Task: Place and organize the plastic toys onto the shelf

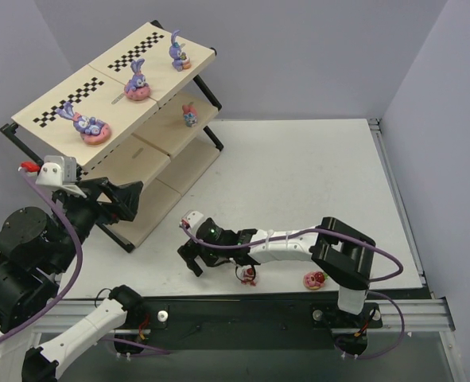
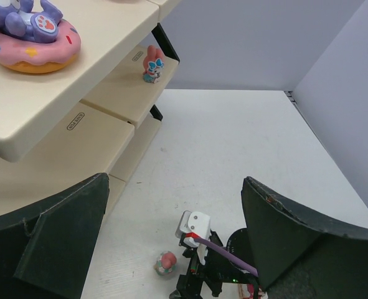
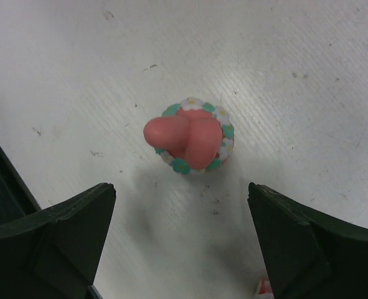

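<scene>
One pink rounded figure (image 3: pixel 193 140), set in a ring of green and white flowers, stands upright on the white table (image 1: pixel 314 183). It sits just ahead of the right gripper (image 3: pixel 179 190), whose fingers are spread wide to either side and touch nothing.

Two more toys rest near the table's front edge. A red and white toy (image 1: pixel 247 274) lies just beside the right arm, and a pink-red toy (image 1: pixel 314 280) lies near that arm's base.

On the shelf (image 1: pixel 161 135), three purple bunnies on pink donuts stand apart along the top board: the left bunny (image 1: pixel 90 126), the middle bunny (image 1: pixel 137 83) and the far bunny (image 1: pixel 178 52). A pink-hatted figure (image 1: pixel 190 115) stands on the middle tier.

The left gripper (image 2: pixel 172 182) hangs beside the shelf's near end, fingers spread and holding nothing.
</scene>
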### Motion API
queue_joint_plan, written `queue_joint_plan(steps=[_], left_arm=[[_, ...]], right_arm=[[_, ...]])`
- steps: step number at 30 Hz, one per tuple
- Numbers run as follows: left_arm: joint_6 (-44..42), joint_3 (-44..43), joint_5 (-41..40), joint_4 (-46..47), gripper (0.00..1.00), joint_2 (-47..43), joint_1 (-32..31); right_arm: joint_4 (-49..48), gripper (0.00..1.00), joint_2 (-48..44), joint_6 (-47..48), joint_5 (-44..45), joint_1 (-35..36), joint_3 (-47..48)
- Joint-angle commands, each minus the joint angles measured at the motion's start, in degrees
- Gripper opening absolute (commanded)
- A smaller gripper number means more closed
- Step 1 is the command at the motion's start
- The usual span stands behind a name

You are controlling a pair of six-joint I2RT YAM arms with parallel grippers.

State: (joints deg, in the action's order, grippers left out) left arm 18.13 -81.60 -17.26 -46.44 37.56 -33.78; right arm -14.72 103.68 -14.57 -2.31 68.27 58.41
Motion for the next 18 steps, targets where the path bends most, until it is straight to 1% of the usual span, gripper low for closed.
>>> queue_joint_plan(steps=[1,6,9,12,13,16,18], left_arm=[[-2.3,-2.6,0.6,-0.1,0.97,0.4,-0.1],[-4.0,-3.8,0.3,-0.8,0.97,0.8,-0.1],[-4.6,-4.1,0.2,-0.8,0.97,0.9,-0.1],[-4.9,-4.0,-0.1,-0.8,0.97,0.9,-0.1],[-5.0,-4.0,-0.2,-0.9,0.97,1.0,-0.1],[-5.5,-4.0,-0.4,-0.9,0.97,0.8,-0.1],[-5.6,-4.0,-0.6,-1.1,0.97,0.8,-0.1]], right_arm=[[-4.7,0.92,1.4,0.9,1.2,-0.8,4.2],[-5.3,0.9,4.2,1.0,1.1,-1.3,6.4],[-5.3,0.87,5.3,0.6,1.9,-1.6,7.5],[-4.4,0.8,6.2,0.0,2.0,-1.8,8.7],[-4.2,0.76,6.3,-0.1,2.0,-1.8,8.9],[-3.1,0.67,6.6,-0.2,1.8,-1.8,9.4],[-2.6,0.65,6.6,-0.2,2.0,-1.8,9.0]])
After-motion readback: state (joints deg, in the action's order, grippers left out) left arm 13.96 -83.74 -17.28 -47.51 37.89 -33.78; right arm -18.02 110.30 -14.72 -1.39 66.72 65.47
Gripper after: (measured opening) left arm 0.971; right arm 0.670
